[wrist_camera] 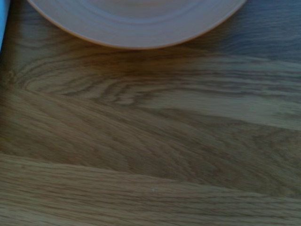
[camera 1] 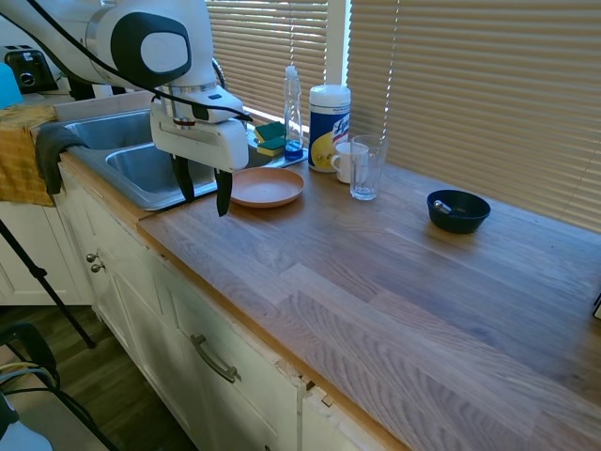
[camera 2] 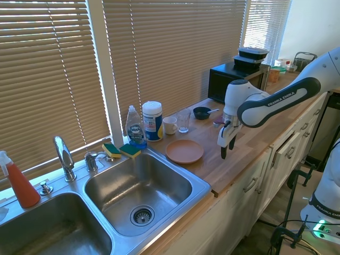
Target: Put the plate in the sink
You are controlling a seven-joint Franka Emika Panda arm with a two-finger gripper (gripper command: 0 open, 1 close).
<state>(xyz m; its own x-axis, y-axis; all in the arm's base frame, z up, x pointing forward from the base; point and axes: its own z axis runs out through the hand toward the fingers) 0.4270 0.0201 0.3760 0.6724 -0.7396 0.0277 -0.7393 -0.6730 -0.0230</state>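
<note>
My gripper (camera 1: 204, 193) hung over the wooden counter (camera 1: 394, 272), fingers spread apart and pointing down, holding nothing. It sat just above the wood near the counter's front edge, beside the plate (camera 1: 268, 186) but not touching it. The plate lay flat on the counter, right next to the rim of the sink (camera 2: 154, 175), and it was not in the basin. From my wrist camera, I saw only the plate's (wrist_camera: 136, 21) curved edge against the wood grain.

Behind the plate, along the window, stood a dish soap bottle (camera 1: 293, 113), a canister of wipes (camera 1: 329, 127), a white mug (camera 1: 349, 162) and a clear glass (camera 1: 366, 167). Two sponges (camera 2: 121, 150) rested at the back corner of the sink. A dark blue bowl (camera 1: 458, 210) sat well apart from the plate, farther along the counter. The faucet (camera 2: 64, 156) rose behind the two basins.
</note>
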